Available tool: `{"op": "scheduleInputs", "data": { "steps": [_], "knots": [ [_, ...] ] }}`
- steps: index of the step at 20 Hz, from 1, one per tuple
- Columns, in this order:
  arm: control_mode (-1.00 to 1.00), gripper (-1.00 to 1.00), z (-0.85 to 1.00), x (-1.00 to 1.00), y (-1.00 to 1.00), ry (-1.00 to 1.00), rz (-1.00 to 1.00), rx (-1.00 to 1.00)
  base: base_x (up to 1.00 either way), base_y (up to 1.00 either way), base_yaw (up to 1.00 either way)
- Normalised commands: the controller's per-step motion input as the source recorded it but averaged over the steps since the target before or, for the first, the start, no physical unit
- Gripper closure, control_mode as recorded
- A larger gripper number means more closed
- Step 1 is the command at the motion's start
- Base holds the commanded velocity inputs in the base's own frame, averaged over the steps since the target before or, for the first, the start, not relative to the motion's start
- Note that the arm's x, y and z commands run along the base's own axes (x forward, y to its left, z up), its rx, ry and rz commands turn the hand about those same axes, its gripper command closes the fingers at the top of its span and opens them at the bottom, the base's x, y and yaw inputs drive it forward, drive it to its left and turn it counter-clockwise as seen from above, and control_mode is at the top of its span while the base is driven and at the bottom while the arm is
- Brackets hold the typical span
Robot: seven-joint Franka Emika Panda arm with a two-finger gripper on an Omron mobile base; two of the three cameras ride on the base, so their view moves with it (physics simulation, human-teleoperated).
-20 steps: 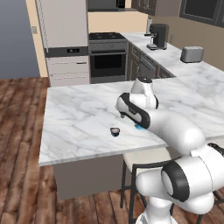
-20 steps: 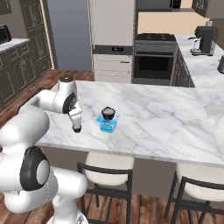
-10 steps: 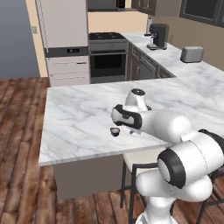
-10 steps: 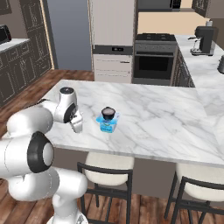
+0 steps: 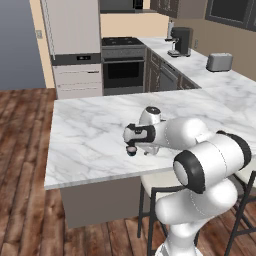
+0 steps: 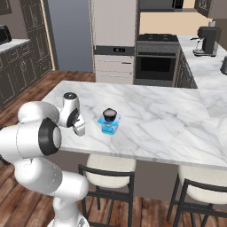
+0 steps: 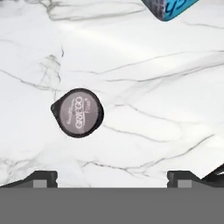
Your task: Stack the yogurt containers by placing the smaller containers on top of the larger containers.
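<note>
Here, line by line:
Stack so far: a small black round cup with a pale grey top (image 6: pixel 109 115) sits on the light-blue translucent squarish tub (image 6: pixel 109 127), in the right base view; that pairing looks finished, small on large as the task asks.
Loose cup: the other small dark round cup with a greyish printed lid (image 7: pixel 78 112) stands upright and alone on the white marble counter (image 7: pixel 144 78), near the counter's front edge in the left base view (image 5: pixel 131 150).
Tub from the hand: a corner of the blue tub (image 7: pixel 173 8) shows at the top edge of the hand view, well apart from the loose cup.
Fingers: spread wide and holding nothing; the gripper (image 7: pixel 111 177) hangs over the counter with its tips (image 7: pixel 40 177) far apart, which suits a drop onto a round cup.
Alignment: the cup lies left of the midline between the tips (so the hand probably needs to shift before lowering).
Arm pose: folded low over the counter's near side in the left base view, the hand pointing down just above the cup.
Likely step: lining up for the grasp of the remaining cup.
Risk: a lopsided close could nudge the light cup aside.
</note>
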Motion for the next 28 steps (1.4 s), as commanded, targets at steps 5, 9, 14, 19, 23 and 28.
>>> {"op": "scheduleInputs", "data": {
  "steps": [5,9,14,19,23,28],
  "knots": [
    [-1.00,-1.00,-0.11,0.22,0.16,0.00,0.01,-0.01,0.00,0.00,0.00],
    [-1.00,-1.00,-0.12,0.09,0.01,0.00,0.00,0.00,0.00,0.00,0.00],
    [-1.00,-1.00,-0.12,0.01,0.00,0.00,0.00,0.00,0.00,0.00,0.00],
    [-1.00,-1.00,-0.06,0.16,0.00,0.00,0.00,0.00,0.00,0.00,0.00],
    [-1.00,-1.00,-0.01,0.35,0.00,0.01,0.00,0.00,0.00,0.00,0.00],
    [-1.00,-1.00,-0.04,0.25,0.00,0.01,0.00,0.00,0.00,0.00,0.00]
  ]
}}
